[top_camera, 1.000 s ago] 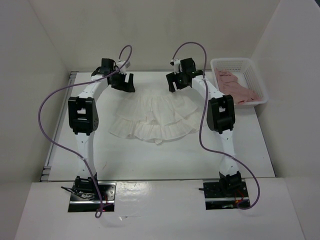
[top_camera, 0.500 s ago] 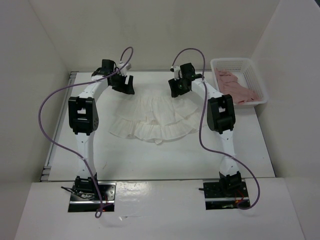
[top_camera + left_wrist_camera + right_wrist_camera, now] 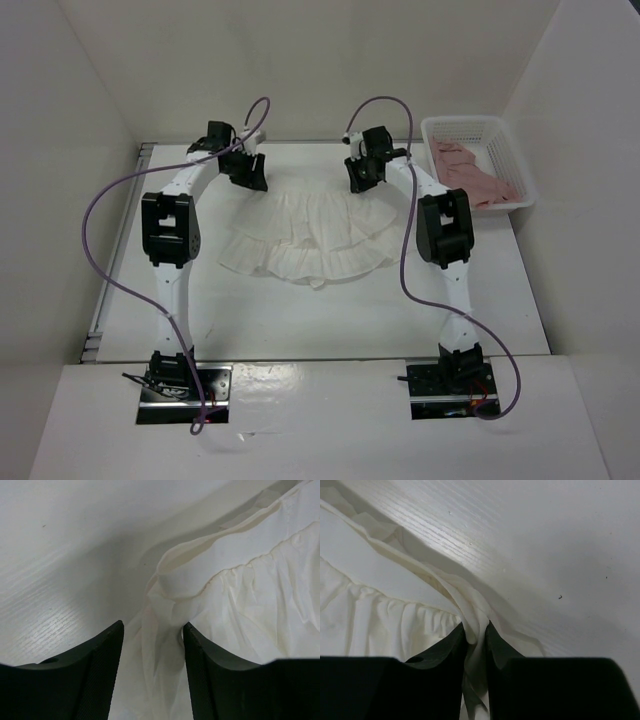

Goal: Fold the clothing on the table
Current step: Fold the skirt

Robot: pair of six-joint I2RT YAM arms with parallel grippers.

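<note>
My right gripper [image 3: 476, 630] is clamped on one far corner of the clothing [image 3: 380, 615], with a single fold of fabric pinched between its two fingers. My left gripper [image 3: 150, 630] has its two fingers apart, straddling the other far corner without squeezing it. The one white tiered skirt lies spread on the table [image 3: 350, 310] between my two arms. At the far right, one basket [image 3: 460, 122] holds one pink garment [image 3: 475, 175].

I'm driving a lab test cell: plain white panels [image 3: 300, 60] box in the table [image 3: 300, 320]. Both arms [image 3: 170, 230] are bolted at its near edge, cables [image 3: 84, 222] trailing.
</note>
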